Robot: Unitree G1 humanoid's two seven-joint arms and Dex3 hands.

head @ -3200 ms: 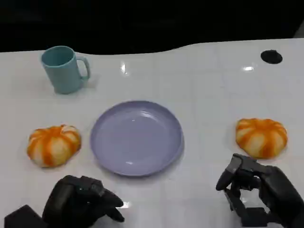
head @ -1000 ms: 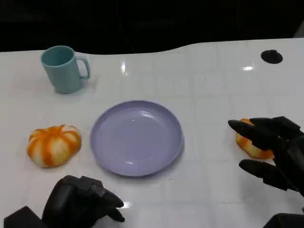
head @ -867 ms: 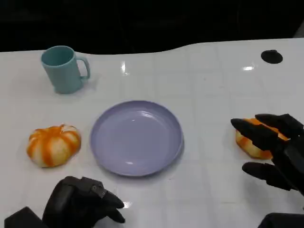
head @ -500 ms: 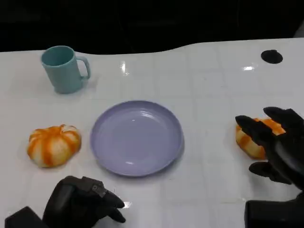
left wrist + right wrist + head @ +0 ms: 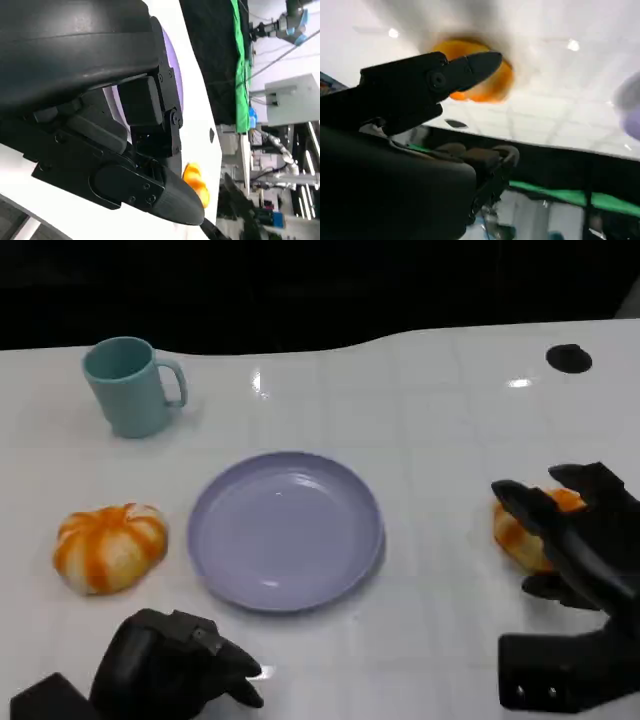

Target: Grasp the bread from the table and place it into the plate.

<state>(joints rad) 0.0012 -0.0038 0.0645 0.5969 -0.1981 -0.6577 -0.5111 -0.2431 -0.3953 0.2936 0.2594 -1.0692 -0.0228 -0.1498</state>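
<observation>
Two orange-and-white striped breads lie on the white table, one (image 5: 108, 546) left of the lilac plate (image 5: 285, 530) and one (image 5: 518, 536) to its right. My right hand (image 5: 580, 540) hovers over the right bread with fingers spread, covering its near side. I cannot see firm contact. In the right wrist view a black finger (image 5: 435, 77) reaches across that bread (image 5: 490, 85). My left hand (image 5: 170, 672) rests near the table's front edge with its fingers curled in on nothing. The left wrist view shows its fingers (image 5: 125, 165) with the far bread (image 5: 195, 182) beyond.
A teal mug (image 5: 128, 386) stands at the back left. A small black disc (image 5: 569, 358) sits at the back right. The table's far edge meets a dark backdrop. The plate holds nothing.
My right hand has moved from the front edge, opened and reached forward over the right bread, settling lower around it. The left hand has stayed put. The camera shifted slightly.
</observation>
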